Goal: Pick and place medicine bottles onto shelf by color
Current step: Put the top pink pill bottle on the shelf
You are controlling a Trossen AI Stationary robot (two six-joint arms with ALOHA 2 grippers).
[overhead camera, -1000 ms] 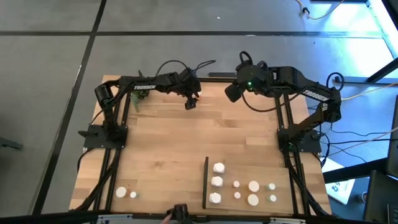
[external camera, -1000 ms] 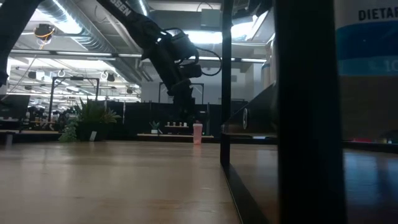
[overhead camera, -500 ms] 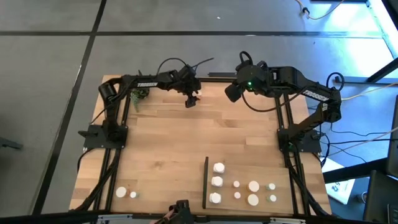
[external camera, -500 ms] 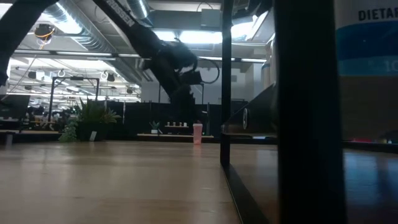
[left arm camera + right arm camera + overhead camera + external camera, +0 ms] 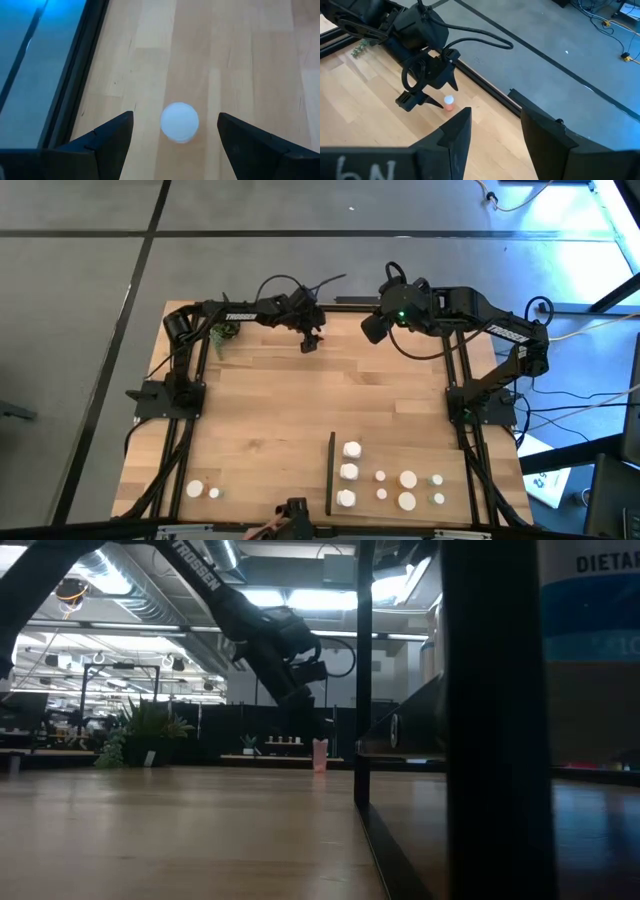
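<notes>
Hovering above the table's far edge, left gripper (image 5: 312, 340) hangs directly over one small white-topped bottle (image 5: 179, 122), fingers spread wide and empty, the bottle upright and centred between them, untouched (long axis vertical, so a straight descent looks called for). Right gripper (image 5: 371, 328) waits nearby at the same far edge, jaws part-open, holding nothing; the left is plainly the nearer. Shelf (image 5: 452, 463) lies well apart at the near right corner, already bearing several bottles. Legible writing: "TROSSEN" along the left arm; "DIETA…" on a large label in the low view.
</notes>
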